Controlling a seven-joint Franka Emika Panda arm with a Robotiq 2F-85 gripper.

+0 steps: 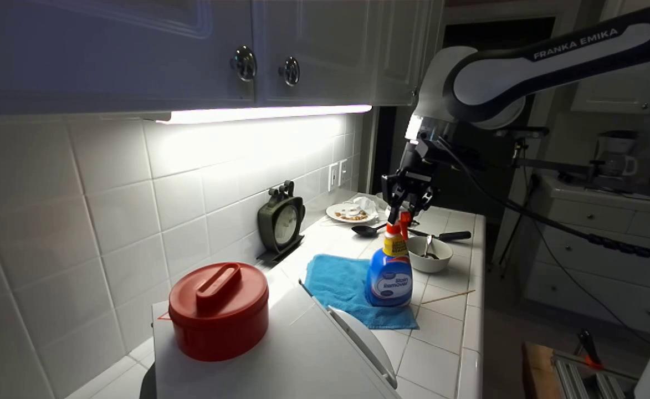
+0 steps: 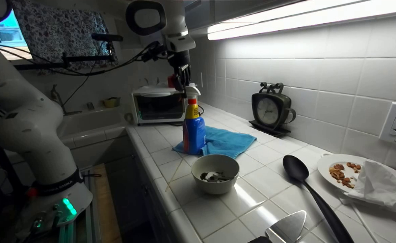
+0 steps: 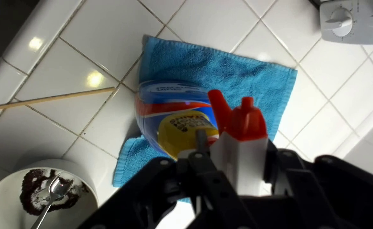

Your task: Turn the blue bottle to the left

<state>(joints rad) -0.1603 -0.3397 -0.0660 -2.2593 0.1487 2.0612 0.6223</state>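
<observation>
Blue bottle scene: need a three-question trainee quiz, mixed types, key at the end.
1. Multiple choice: which part of the blue bottle is the gripper closest to? a) base b) middle c) top

2. True or false: in an exterior view, the black spoon lies outside the bowl.

3. Fill in: on top of the toaster oven sits the ____.

Key: 1 c; 2 true, it lies apart from it; 3 red container.
</observation>
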